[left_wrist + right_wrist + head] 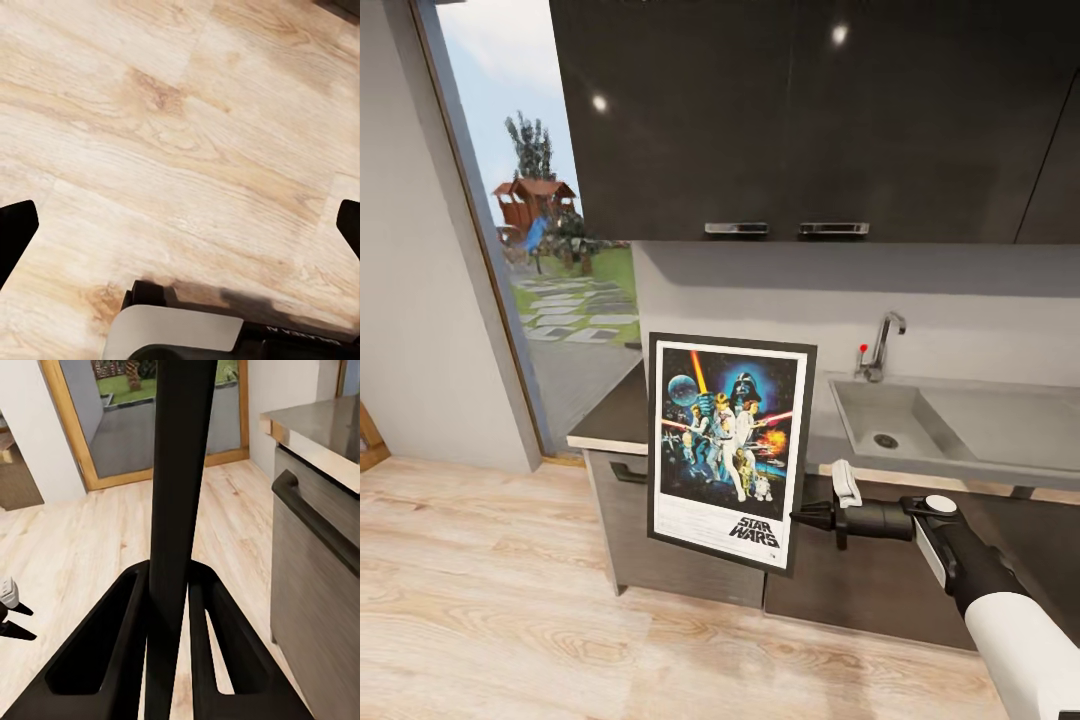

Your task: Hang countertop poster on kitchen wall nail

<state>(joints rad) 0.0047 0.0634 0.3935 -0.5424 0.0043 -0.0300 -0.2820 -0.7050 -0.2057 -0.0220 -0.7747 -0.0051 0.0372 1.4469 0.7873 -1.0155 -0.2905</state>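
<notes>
Poster hangs upright in the air off the table's front left corner, clear of it, likely for carrying to a nail. Right gripper clenches its right edge. Left gripper gapes over floor.

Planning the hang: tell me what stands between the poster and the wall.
The right pincer grips the poster by its edge, lifted in front of the countertop. The countertop lies between it and the bare wall strip. No nail is discernible.
</notes>
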